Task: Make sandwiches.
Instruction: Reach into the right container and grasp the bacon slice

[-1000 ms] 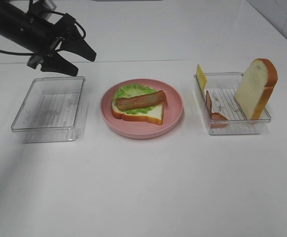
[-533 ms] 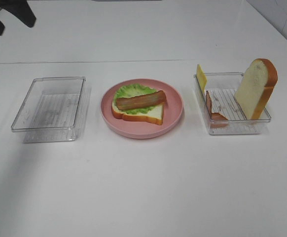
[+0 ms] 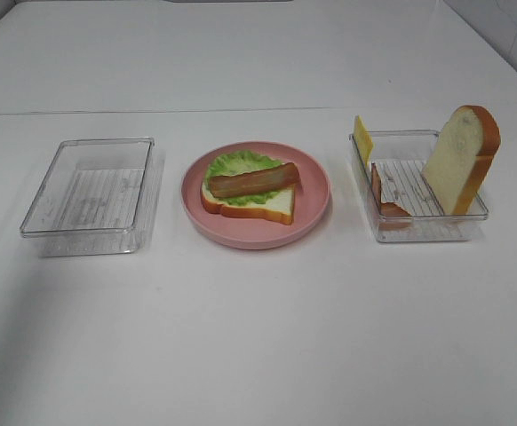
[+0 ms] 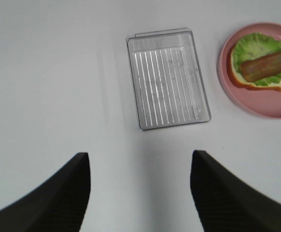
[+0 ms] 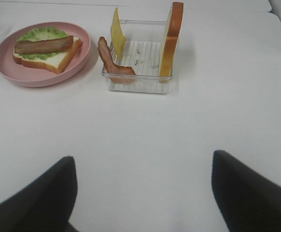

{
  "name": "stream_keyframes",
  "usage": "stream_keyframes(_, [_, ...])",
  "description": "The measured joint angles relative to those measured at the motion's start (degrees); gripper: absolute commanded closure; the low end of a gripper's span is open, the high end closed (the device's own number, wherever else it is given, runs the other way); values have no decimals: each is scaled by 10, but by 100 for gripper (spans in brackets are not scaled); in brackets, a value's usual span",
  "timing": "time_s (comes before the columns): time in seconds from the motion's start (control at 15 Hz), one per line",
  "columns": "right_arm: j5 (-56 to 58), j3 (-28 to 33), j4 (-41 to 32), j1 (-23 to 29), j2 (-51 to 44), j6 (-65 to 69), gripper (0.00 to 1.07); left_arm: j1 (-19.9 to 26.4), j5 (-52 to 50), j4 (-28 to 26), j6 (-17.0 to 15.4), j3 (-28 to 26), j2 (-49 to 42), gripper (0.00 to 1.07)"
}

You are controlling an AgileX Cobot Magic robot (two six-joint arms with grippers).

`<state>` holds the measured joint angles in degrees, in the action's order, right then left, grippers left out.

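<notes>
Two tools appear only in the wrist views; the exterior high view shows neither arm. The left tool (image 4: 139, 159) stands with its dark fingers apart and nothing between them, above the white table (image 3: 258, 337) and well short of the left box (image 4: 168, 77). The right tool (image 5: 143, 155) is likewise spread wide and grips nothing, with bare table between its fingers. The left wrist view takes in the left box and part of the pink plate (image 4: 256, 106), but not the right box. The right wrist view takes in the plate and the right box (image 5: 138, 84). From the high view, three containers sit in a row: left box (image 3: 88, 191), pink plate (image 3: 310, 222) in the middle, right box (image 3: 418, 232). The left box is clear plastic, with its ribbed floor visible across its whole area. The part-built sandwich is on the plate: a bread slice (image 3: 272, 206) lies flat, a lettuce leaf (image 3: 232, 164) lies on it, and a bacon strip (image 3: 252, 179) lies across the leaf. In the right box an upright bread slice (image 3: 458, 160) leans at the right side and rises well above the rim; the right wrist view shows it edge-on. A cheese slice (image 3: 362, 138) stands on edge at the far left corner. A second bacon strip (image 3: 385, 200) leans at the left wall, and I cannot tell whether it is inside or hooked over the rim.
</notes>
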<state>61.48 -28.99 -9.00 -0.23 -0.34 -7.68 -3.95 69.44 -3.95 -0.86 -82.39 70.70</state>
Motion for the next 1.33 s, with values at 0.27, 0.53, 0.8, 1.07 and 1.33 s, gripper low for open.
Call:
stream_keyframes(0.27, [0, 0, 0, 0, 0, 0, 33, 0, 2, 4, 0, 174, -209, 49])
stream_keyframes(0.53, [0, 0, 0, 0, 0, 0, 33, 0, 3, 10, 1, 303, -384, 49])
stream_keyframes(0.8, [0, 0, 0, 0, 0, 0, 33, 0, 3, 11, 2, 451, -556, 49])
stream_keyframes(1.07, [0, 0, 0, 0, 0, 0, 33, 0, -7, 11, 3, 509, -664, 49])
stream_keyframes(1.33, [0, 0, -3, 0, 0, 0, 33, 0, -14, 11, 3, 511, -709, 49])
